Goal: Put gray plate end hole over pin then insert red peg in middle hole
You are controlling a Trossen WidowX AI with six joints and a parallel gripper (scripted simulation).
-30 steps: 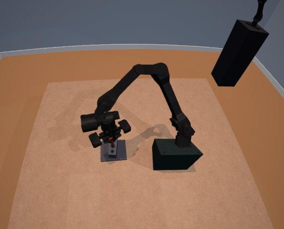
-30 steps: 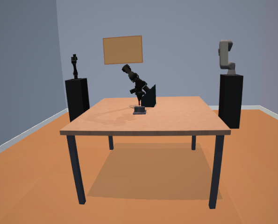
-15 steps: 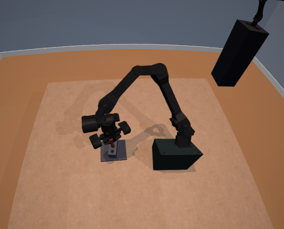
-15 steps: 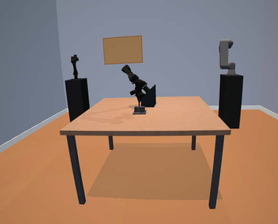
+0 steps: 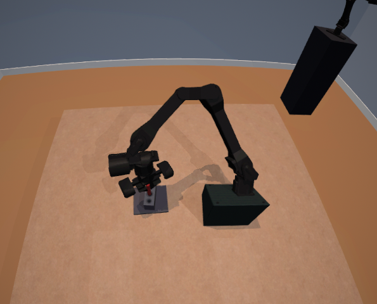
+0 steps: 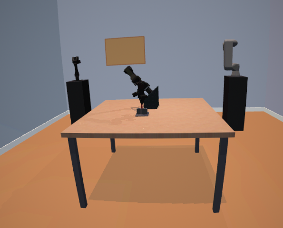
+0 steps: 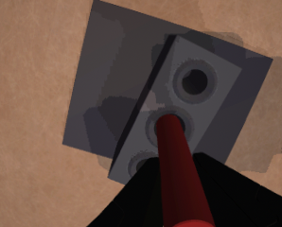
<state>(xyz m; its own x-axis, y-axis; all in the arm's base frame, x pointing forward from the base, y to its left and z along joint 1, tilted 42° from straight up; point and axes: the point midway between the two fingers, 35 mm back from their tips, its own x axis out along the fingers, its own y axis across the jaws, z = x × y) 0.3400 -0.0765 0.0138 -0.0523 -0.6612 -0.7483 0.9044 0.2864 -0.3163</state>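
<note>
A robot's hand [image 5: 146, 187] [image 6: 141, 104] [image 7: 175, 165], nearly closed, grips the red peg [image 5: 148, 189] [image 6: 141, 106] [image 7: 180, 175] at the middle hole of the gray plate [image 5: 151, 203] [image 6: 141, 111] [image 7: 212, 78] on its base [image 5: 162, 199] [image 6: 137, 115] [image 7: 91, 80]. Insertion appears underway; next, presumably, comes straight, careful lowering until seated, then release.

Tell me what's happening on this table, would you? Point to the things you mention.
A black robot arm is working on a small peg-and-hole job. Its gripper [image 7: 175, 165] is closed on a red peg [image 5: 148, 190] [image 6: 141, 106] [image 7: 179, 175], with the tip at the middle hole of a gray plate [image 5: 149, 206] [image 6: 141, 111] [image 7: 209, 90]. That plate sits on a flat, dark base [image 5: 161, 204] [image 6: 137, 114] [image 7: 89, 85]. How deep the peg has gone is hard to tell, but it hasn't been let go, so the job isn't finished.
</note>
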